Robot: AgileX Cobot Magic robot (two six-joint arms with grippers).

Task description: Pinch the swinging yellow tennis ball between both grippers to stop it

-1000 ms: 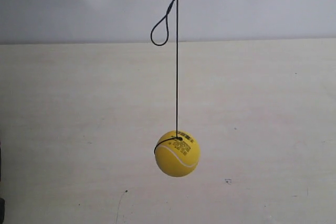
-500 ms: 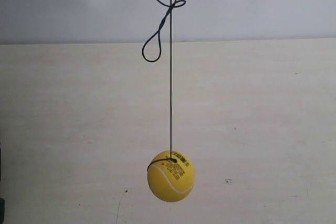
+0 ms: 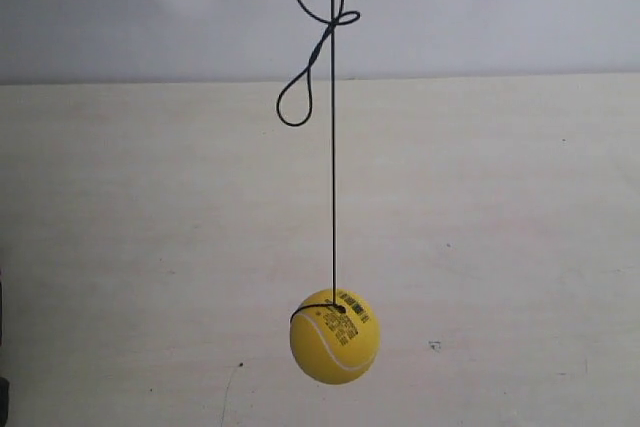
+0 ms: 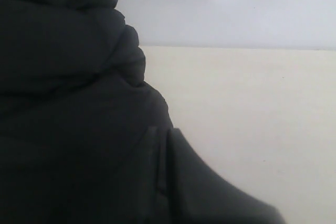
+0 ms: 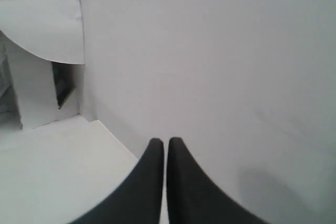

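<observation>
The yellow tennis ball [image 3: 335,339] hangs on a thin black string [image 3: 333,167] low in the exterior view, above the pale table [image 3: 500,207]. Its white seam and black print face the camera. Neither gripper shows in the exterior view. In the left wrist view my left gripper [image 4: 164,132] is shut, its black jaws almost together with nothing between them and no ball in sight. My right gripper [image 5: 166,142] is shut too, with only a hairline gap between its tapered tips, and it faces a white wall with no ball in view.
The string's spare end forms a knotted loop [image 3: 298,99] above the ball. A bulky black padded shape [image 4: 63,66] fills much of the left wrist view. A curled white sheet [image 5: 47,30] stands by the wall corner. A dark sliver [image 3: 2,387] shows at the exterior view's left edge.
The ball dropped lower in the exterior view and drifted left, then swung slightly back right. The loop shifted with it.
</observation>
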